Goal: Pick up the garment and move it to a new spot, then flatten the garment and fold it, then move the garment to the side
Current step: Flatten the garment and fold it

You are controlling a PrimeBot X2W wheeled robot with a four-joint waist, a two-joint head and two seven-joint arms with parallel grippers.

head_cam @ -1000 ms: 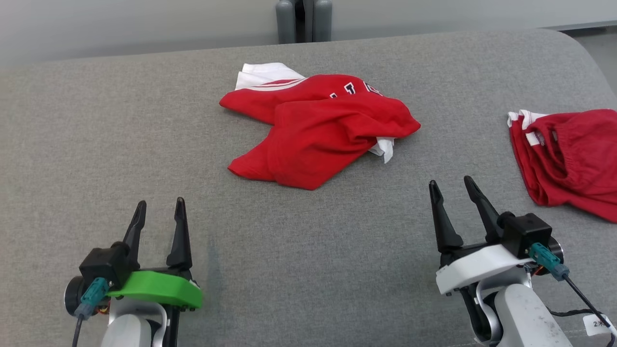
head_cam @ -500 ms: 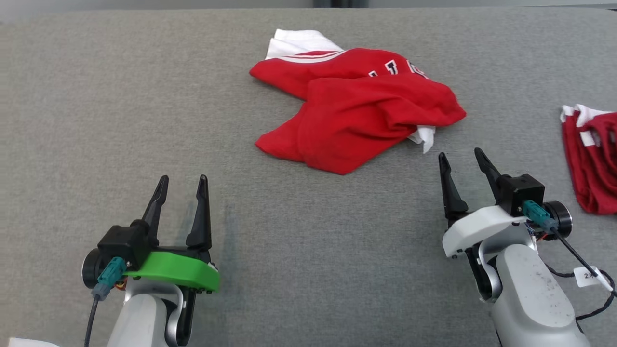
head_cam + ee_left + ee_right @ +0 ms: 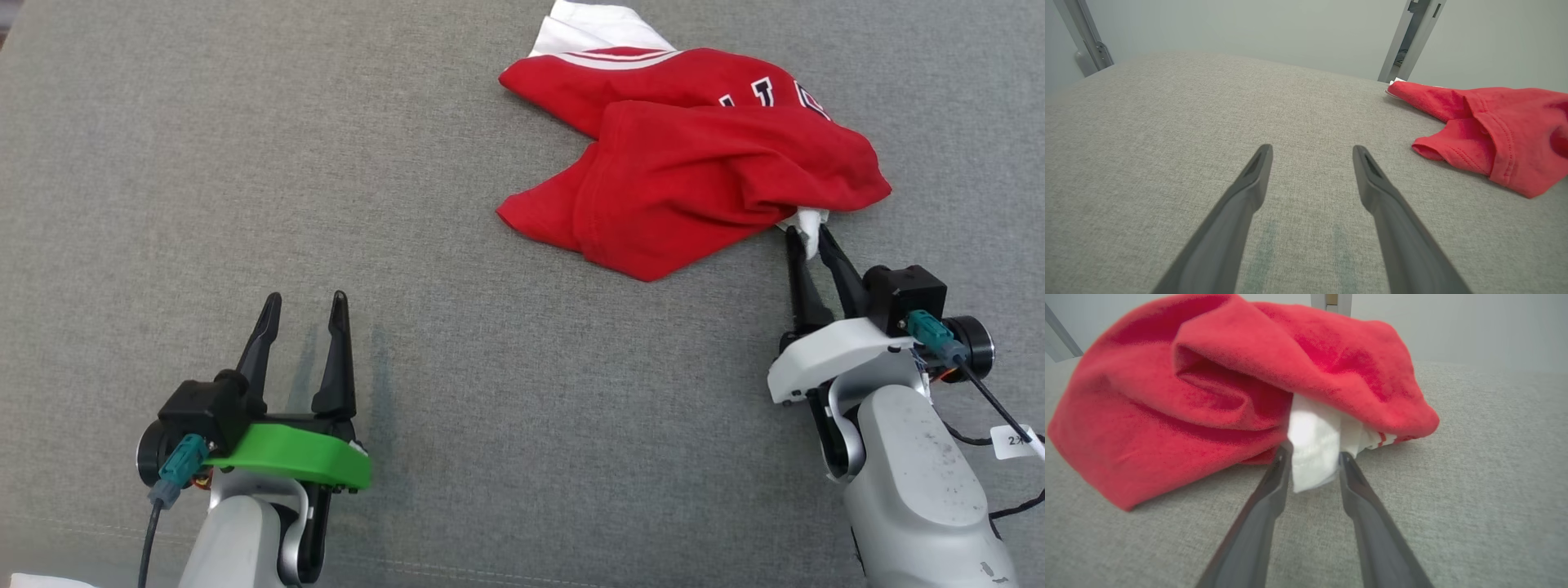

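1. The crumpled red cotton garment with white trim (image 3: 694, 188) lies with its long axis on a diagonal in the head view. It runs from a white striped end at the far left to a small white flap (image 3: 811, 222) at the near right. A red corner points toward the robot.
2. It rests on the grey woven fabric surface (image 3: 367, 163), in the far right part of the head view. It is ahead of the right arm and well apart from the left one.
3. The cloth is bunched, with one red layer folded over another. The hem stitching shows, and part of some dark lettering edged in white shows near the far edge.
4. The right gripper (image 3: 807, 233) has its two dark fingers drawn partway in around the white flap. In the right wrist view each fingertip (image 3: 1286, 451) sits against a side of the flap. I cannot tell whether the flap is truly pinched.
5. The left gripper (image 3: 305, 296) has its fingers spread wide and holds nothing. It sits low over the bare surface, clear of the garment.
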